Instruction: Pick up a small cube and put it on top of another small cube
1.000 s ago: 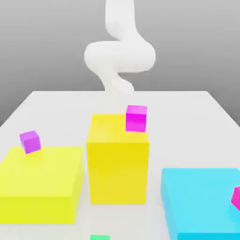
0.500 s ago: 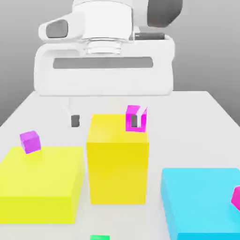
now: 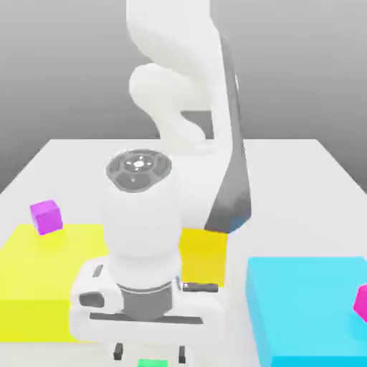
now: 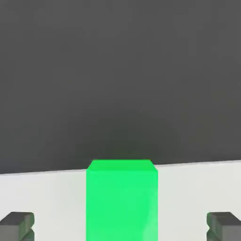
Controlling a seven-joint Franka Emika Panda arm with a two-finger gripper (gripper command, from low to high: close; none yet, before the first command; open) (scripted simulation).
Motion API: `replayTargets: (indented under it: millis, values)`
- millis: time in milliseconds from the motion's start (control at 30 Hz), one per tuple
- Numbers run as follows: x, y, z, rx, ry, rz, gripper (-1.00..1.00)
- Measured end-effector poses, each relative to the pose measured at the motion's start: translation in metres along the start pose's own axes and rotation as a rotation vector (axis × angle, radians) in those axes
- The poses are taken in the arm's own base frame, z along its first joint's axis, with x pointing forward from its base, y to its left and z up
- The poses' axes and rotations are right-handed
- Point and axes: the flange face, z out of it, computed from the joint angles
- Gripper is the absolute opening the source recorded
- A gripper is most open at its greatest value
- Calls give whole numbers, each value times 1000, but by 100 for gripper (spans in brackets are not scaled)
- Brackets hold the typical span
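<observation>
A small green cube rests on the white table at its front edge, just showing at the bottom of the exterior view. My gripper hangs right above it, pointing down, open. In the hand view the green cube stands midway between the two dark fingertips, which are spread wide and clear of its sides. A small magenta cube sits on the low yellow block. Another magenta cube sits on the cyan block.
The tall yellow block stands just behind my hand, mostly covered by the arm. The low yellow block is on the exterior view's left, the cyan block on its right. The table's front edge lies just beyond the green cube.
The arm has come down from high above the table to its front edge, over the green cube. The magenta cube on the tall block is now covered by the arm.
</observation>
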Motion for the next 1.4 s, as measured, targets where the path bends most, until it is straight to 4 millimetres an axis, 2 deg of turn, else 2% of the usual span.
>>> replayTargets:
  millis: [33, 200, 233, 267, 400, 467, 633, 767, 800, 1067, 1133, 1167, 1300, 1333, 1400]
  values:
    - [0, 0, 13, 0, -1, 0, -100]
    - [0, 0, 13, -1, -1, 0, -100]
    - [-1, 1, 19, -1, -1, 0, -100]
    - [-1, 1, 15, -1, -1, 0, -100]
    - [0, 1, -33, -1, -1, 2, -100]
    - [11, 25, -56, -2, 0, 97, -100]
    - [38, 113, -104, -5, 4, 434, -100]
    - [49, 203, -137, -4, 4, 753, -100]
    - [48, 225, -144, -4, 3, 831, -100]
    - [4, 339, -188, 0, 0, 1355, -100]
    - [-11, 365, -193, 1, -2, 1486, -100]
    - [-14, 371, -187, 2, -2, 1518, -100]
    - [-17, 377, -143, 1, -2, 1547, -100]
    - [-18, 377, -135, 1, -1, 1548, 100]
    - [-18, 377, -135, 1, -1, 1548, 100]
